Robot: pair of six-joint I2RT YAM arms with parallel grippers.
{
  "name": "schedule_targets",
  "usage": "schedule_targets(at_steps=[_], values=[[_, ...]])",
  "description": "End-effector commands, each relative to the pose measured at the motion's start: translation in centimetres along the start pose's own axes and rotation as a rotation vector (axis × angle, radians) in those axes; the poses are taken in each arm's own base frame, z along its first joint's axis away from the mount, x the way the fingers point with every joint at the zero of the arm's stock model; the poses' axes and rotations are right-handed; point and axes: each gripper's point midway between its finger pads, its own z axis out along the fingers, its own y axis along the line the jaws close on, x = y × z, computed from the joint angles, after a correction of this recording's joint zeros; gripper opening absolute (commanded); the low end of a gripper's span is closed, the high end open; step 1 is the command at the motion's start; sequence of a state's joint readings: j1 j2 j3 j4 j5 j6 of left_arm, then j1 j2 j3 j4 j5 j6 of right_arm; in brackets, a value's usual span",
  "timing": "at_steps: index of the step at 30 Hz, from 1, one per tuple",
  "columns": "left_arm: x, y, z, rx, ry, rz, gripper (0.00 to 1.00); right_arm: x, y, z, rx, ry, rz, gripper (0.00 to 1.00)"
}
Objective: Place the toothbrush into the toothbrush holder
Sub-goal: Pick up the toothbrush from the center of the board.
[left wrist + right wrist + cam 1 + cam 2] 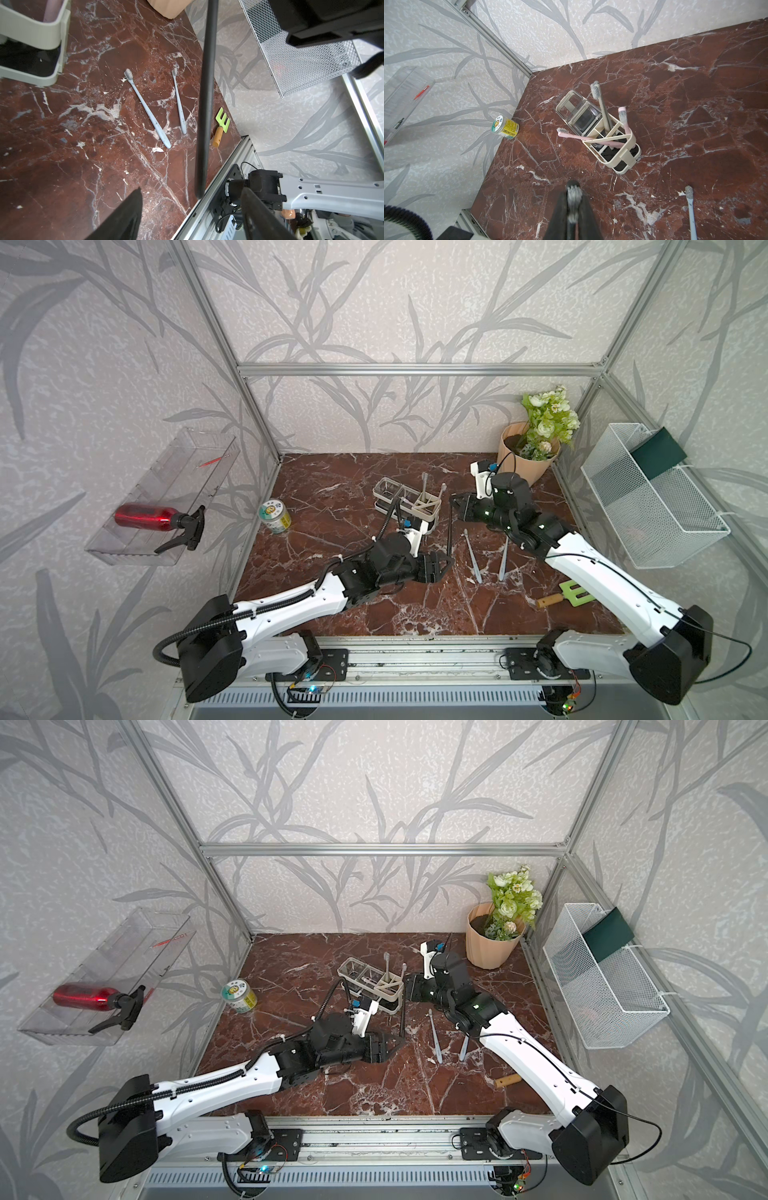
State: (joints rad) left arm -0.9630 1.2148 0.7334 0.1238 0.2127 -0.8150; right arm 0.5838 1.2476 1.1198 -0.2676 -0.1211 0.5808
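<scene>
Well apart: toothbrush holder [626,153], table [695,83] edges

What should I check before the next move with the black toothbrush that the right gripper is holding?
1. Hold: right gripper shut on the black toothbrush at its head: ok.
2. Receiving side: left gripper open, handle end between its fingers: ok.
3. Left contact with the handle: not ok, gaps on both sides.
4. Target: toothbrush holder upright on the table: ok.
5. Free slot in its divider: cannot tell; several brushes crowd it.
</scene>
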Motion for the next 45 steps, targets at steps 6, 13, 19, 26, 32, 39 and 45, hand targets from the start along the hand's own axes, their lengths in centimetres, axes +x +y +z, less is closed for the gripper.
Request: schedule_targets(at_steps=[6, 13, 19, 26, 32, 39, 45], values=[[-2.2, -2.0, 0.5, 0.038, -0.072, -0.007, 0.52, -0.1, 1.5, 0.5, -0.023, 0.001, -0.005, 0.00], [-1.8, -1.6, 1.2, 0.010, -0.055, -0.003, 0.39, -0.1, 1.9, 0.5, -0.033, 0.001, -0.005, 0.00], [-1.5, -1.3, 1.6, -0.005, -0.047, -0.005, 0.28, 0.0, 2.1, 0.7, -0.043, 0.007, 0.000, 0.00], [-1.4, -0.9, 1.6, -0.028, -0.048, 0.002, 0.19, 0.5, 2.1, 1.0, -0.047, 0.023, 0.004, 0.00], [-1.4, -0.5, 1.4, -0.050, -0.048, 0.013, 0.09, 0.6, 2.2, 0.9, -0.053, 0.029, 0.004, 0.00], [-1.1, 0.2, 1.3, -0.081, -0.044, 0.021, 0.00, 0.7, 2.3, 0.6, -0.062, 0.030, 0.007, 0.00], [-0.3, 1.5, 0.7, -0.150, -0.008, 0.067, 0.00, 0.3, 2.1, -0.8, -0.019, 0.034, -0.010, 0.30]])
